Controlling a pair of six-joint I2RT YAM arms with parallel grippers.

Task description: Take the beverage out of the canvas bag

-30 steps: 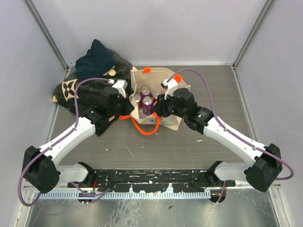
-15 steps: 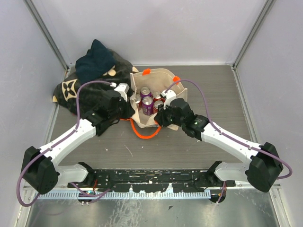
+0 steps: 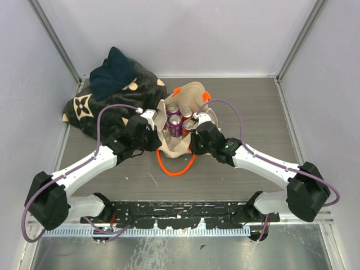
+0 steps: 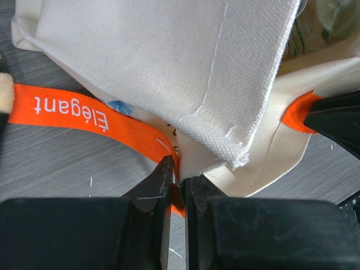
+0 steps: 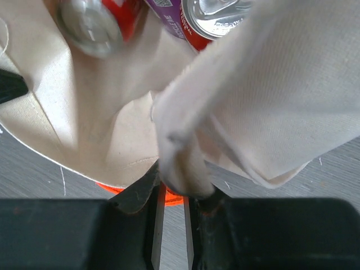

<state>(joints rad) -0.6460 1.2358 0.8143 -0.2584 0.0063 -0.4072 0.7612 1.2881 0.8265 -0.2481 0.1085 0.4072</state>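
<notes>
Bag (image 3: 179,149) sat mid table (image 3: 259,107), cans (image 3: 175,125) upright inside, none out yet. Left gripper (image 4: 175,171) was clamped on bag edge at strap (image 4: 84,115); right gripper (image 5: 172,183) pinched a canvas fold opposite. Judged best: spread rim evenly, avoid tipping bag, then free one gripper for a can

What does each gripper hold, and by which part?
Left gripper: beige canvas bag, at the rim beside its orange strap handle. Right gripper: a fold of the bag's rim.
</notes>
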